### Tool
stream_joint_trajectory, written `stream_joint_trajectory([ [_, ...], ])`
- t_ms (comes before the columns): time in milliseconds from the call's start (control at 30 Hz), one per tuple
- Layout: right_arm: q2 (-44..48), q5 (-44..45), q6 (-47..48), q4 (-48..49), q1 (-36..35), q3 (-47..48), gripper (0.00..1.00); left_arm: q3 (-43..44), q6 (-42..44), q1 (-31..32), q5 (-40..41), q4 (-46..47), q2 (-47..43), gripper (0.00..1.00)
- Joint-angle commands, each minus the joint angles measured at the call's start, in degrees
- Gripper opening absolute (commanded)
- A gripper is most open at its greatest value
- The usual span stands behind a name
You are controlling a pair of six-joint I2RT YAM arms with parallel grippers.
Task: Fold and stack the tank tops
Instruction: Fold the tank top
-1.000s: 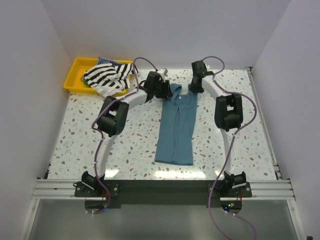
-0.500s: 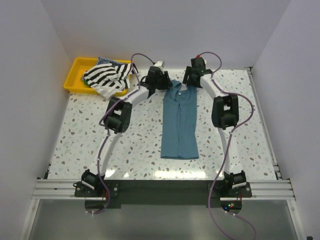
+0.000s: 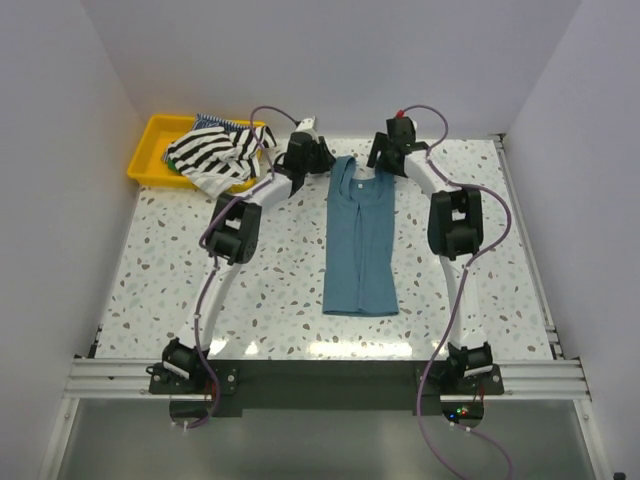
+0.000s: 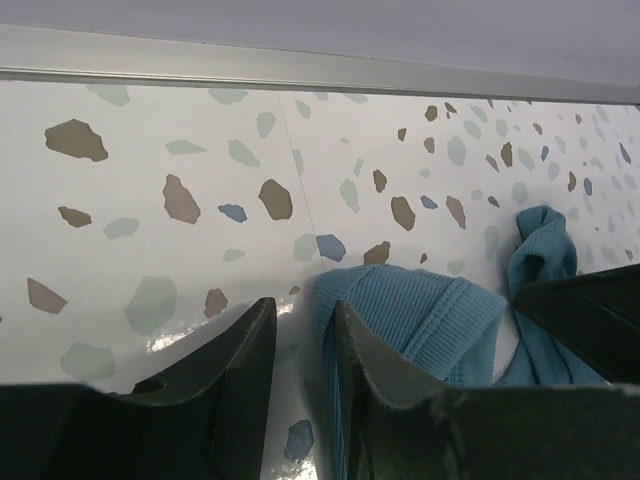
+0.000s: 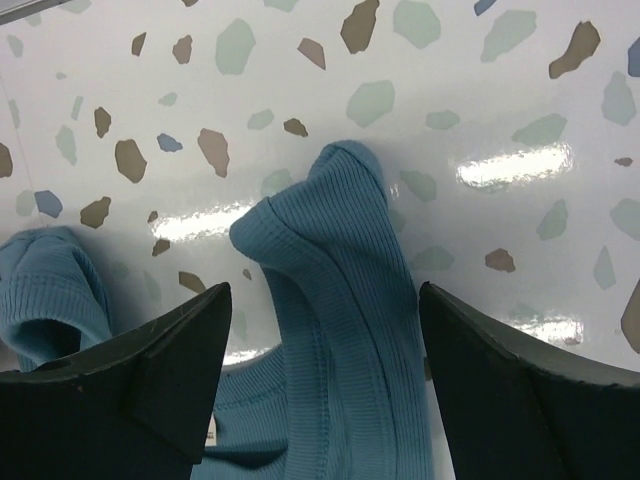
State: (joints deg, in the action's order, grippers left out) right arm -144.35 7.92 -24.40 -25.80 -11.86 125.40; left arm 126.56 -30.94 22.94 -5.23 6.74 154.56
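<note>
The teal-blue tank top [image 3: 360, 240] lies in the middle of the tabletop [image 3: 170, 270]. The right fingers [image 5: 150, 380] are spread wide around one strap [image 5: 330, 260]; the left fingers [image 4: 235, 390] stand a little apart beside the other, holding nothing. It looks soft and floppy, so pinch the straps.

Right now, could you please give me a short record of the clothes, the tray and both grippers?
Blue top: spread out full length, flat on the table, straps at the far end
Tray: yellow, far left corner, heaped with clothes, a black-and-white striped top uppermost
Left gripper: beside one strap, jaws slightly apart, only the strap's edge between them
Right gripper: open wide, astride the other strap, not gripping
</note>
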Motion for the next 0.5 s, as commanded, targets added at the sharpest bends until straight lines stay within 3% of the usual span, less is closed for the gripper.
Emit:
stream_joint_trajectory([
  [0, 7.85, -0.1, -0.47, 4.97, 0.26, -2.88, 0.79, 2.99, -0.44, -0.61, 1.46, 5.65, 0.56, 0.34],
  [133, 10.75, -0.36, -0.21, 4.36, 0.26, -3.24, 0.8, 4.04, -0.44, -0.88, 0.32, 5.83, 0.83, 0.36],
  [200, 13.03, -0.1, -0.21, 3.83, 0.17, -5.76, 0.8, 2.38, -0.44, -1.14, -1.17, 6.61, -0.83, 0.47],
  [267, 18.28, 0.95, -0.56, 4.44, 0.17, -11.72, 0.8, -2.95, 0.08, -1.4, -1.18, 9.59, -6.01, 0.59],
  [367, 26.45, 1.48, -1.61, 3.57, 0.08, -18.59, 0.79, -9.73, 0.62, -1.49, -0.22, 10.75, -14.79, 0.68],
  [467, 33.68, 1.22, -3.37, 2.52, -0.18, -30.45, 0.78, -17.62, -1.05, -1.41, 0.31, 8.12, -23.93, 0.68],
])
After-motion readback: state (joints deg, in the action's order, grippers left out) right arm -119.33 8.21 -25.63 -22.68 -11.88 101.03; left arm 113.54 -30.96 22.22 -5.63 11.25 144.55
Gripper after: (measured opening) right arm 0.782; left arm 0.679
